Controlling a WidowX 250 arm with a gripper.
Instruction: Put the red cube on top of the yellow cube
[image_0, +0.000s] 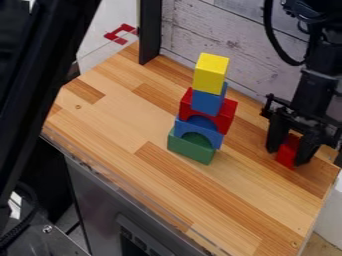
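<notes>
Holding red cube (287, 155), gripper (286, 156), stacked yellow cube (210, 74)

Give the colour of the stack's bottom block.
The bottom block is green, seen best in the camera view.

The slender robot arm (314, 90) is black, with angular, stepped housings and a thick black cable (268, 22) looping beside it; small bar-like parts jut from the black end effector (286, 156).

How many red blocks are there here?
2. A red arch-shaped block is in the middle of the stack, under a blue block; a red cube is between the fingers of the black two-finger gripper. Others may be hidden behind the stack.
</notes>
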